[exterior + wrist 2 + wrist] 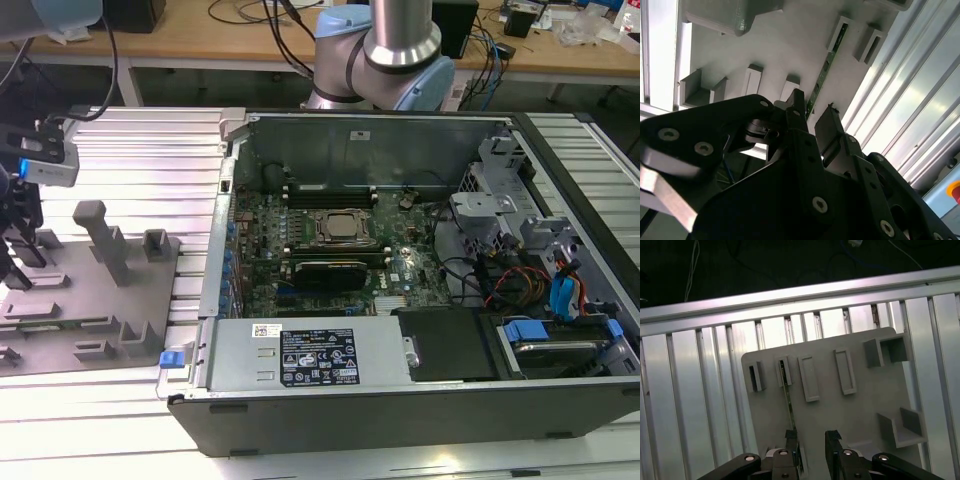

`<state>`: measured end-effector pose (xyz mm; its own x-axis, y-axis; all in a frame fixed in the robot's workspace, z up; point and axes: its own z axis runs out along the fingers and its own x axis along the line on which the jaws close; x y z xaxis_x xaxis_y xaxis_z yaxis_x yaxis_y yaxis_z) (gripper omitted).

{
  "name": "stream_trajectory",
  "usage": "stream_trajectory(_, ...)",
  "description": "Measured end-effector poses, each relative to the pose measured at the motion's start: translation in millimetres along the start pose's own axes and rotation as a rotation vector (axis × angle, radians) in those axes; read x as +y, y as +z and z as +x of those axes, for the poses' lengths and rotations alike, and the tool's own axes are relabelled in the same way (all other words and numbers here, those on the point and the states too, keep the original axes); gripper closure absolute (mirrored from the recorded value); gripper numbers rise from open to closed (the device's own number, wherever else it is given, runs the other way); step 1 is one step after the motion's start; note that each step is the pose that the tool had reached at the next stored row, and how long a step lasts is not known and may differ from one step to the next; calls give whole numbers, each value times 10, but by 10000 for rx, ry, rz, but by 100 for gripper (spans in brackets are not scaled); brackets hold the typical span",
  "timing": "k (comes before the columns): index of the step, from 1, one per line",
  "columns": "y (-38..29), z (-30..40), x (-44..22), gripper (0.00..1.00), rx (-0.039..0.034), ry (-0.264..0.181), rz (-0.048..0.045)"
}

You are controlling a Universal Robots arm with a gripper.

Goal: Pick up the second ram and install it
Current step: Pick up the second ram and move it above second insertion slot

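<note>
At the exterior view's left, your grey holder tray [130, 322] lies on the ribbed aluminium table [140, 150]. It is matt moulded plastic, with blocky posts and narrow rectangular pockets rising from a flat base. The second ram [788, 395] stands on edge in that tray, one end seated in a slim pocket. It is a long, thin green board, and in the second wrist view [827, 62] small dark parts dot its face. The gripper [812, 436] hangs over the stick's other end with its black, angular fingers [832, 440] parted and a clear gap between them. One finger sits just beside the board; whether it touches, you cannot tell from here. Nothing is gripped.

Expect the stick to be light and stiff but fragile — thin enough to crack or twist under a skewed pinch. Its smooth faces may slip on hard fingers. The safest hold, I judge, is across the two flat faces near the upper long edge, squarely, away from the contact edge.

At the exterior view's right sits the open computer case [400, 405], made of dark sheet metal. Inside it are the green motherboard [262, 225], the metal-framed CPU socket [335, 228] and, on the far side of the socket, black memory slots [330, 189] with white end clips.
</note>
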<state>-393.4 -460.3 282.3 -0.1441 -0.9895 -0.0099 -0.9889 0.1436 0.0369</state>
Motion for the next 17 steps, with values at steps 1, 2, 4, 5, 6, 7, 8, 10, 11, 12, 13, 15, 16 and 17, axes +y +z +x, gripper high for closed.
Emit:
stream_trajectory(1, 16, 0, 0, 64, 0, 0, 0)
stream_trajectory(2, 26, 0, -1, 64, 0, 0, 0)
stream_trajectory(4, 39, 0, -1, 64, 0, 0, 1)
stream_trajectory(5, 47, 1, -2, 64, 0, 0, 1)
stream_trajectory(6, 53, 0, -2, 64, -1, 0, 1)
stream_trajectory(7, 61, 1, -2, 64, 0, 0, 0)
stream_trajectory(8, 72, 1, -3, 64, 0, -1, 1)
stream_trajectory(10, 91, 1, -3, 64, 1, 0, 0)
stream_trajectory(11, 97, 1, -4, 64, 0, 0, 0)
stream_trajectory(12, 120, 1, -4, 64, 0, 0, 0)
stream_trajectory(13, 132, 1, -5, 64, 0, -1, 0)
stream_trajectory(15, 154, 2, -6, 64, 0, 0, 0)
stream_trajectory(16, 158, 2, -6, 64, 0, 0, 0)
stream_trajectory(17, 171, 2, -6, 64, 0, 0, 0)
